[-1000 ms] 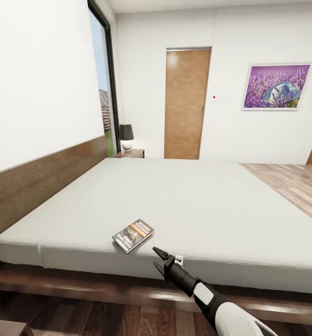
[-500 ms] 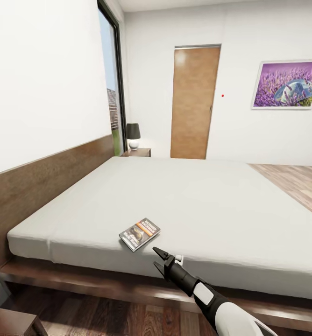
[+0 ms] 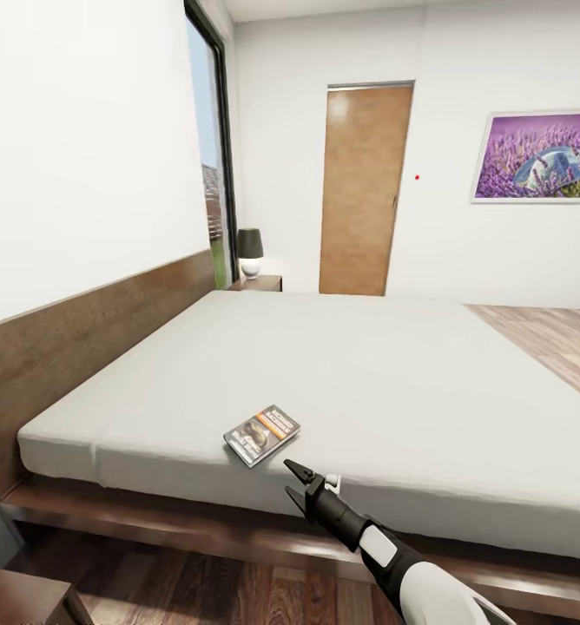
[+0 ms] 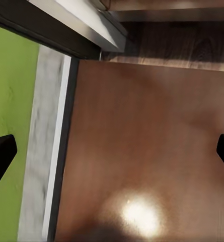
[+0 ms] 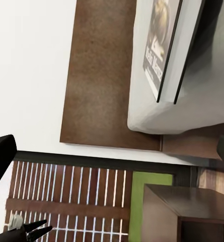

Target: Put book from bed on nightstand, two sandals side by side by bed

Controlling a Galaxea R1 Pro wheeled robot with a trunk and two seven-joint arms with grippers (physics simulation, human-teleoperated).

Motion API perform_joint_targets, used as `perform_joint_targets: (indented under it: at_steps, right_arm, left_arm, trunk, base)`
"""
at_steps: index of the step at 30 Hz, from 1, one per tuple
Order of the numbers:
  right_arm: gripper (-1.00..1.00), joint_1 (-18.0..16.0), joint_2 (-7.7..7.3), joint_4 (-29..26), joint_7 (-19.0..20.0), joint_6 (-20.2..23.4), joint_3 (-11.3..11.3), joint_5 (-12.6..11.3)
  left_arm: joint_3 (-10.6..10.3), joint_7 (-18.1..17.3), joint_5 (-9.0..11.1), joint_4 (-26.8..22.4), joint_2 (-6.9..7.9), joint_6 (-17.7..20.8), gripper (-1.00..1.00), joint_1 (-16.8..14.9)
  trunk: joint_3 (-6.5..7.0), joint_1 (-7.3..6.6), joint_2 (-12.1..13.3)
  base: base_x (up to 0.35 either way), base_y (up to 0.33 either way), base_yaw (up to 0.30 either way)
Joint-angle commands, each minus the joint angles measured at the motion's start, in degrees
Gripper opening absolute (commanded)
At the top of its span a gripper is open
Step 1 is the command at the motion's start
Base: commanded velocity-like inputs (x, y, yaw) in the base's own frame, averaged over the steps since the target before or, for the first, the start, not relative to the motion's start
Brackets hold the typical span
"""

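Your head view looks down across the bed (image 3: 368,373) from its long side edge toward the far door (image 3: 364,191), your right wrist view shares the book (image 5: 164,48) and headboard (image 5: 99,75) closer in, and your left wrist view faces a brown wooden surface (image 4: 147,146) close up.

White arm (image 3: 429,590), black pointed jaws

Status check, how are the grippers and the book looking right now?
Right gripper open, just short of the book. Left gripper open, empty. Book flat near the bed edge. Nothing in between.
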Motion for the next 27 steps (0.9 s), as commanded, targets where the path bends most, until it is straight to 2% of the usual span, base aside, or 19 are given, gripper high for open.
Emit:
perform_joint_targets:
  at_steps: [1, 11, 27]
  right_arm:
    - [1.00, 0.0, 0.02, 0.0, 0.0, 0.5, 0.1, -0.5]
    - [1.00, 0.0, 0.02, -0.1, 0.0, 0.5, 0.1, -0.5]
    - [1.00, 0.0, 0.02, -0.1, 0.0, 0.5, 0.1, -0.5]
  left_arm:
    - [-0.4, 0.5, 0.6, -0.1, 0.03, 0.1, 1.00, -0.4]
    - [-0.4, 0.5, 0.6, -0.1, 0.03, 0.1, 1.00, -0.4]
    - [-0.4, 0.5, 0.6, -0.1, 0.04, 0.1, 1.00, -0.4]
  trunk:
    - [-0.07, -0.01, 0.0]
    - [-0.28, -0.01, 0.0]
    - [-0.34, -0.01, 0.0]
  base:
    - [0.000, 0.000, 0.115]
    - [0.000, 0.000, 0.147]
    - [0.000, 0.000, 0.024]
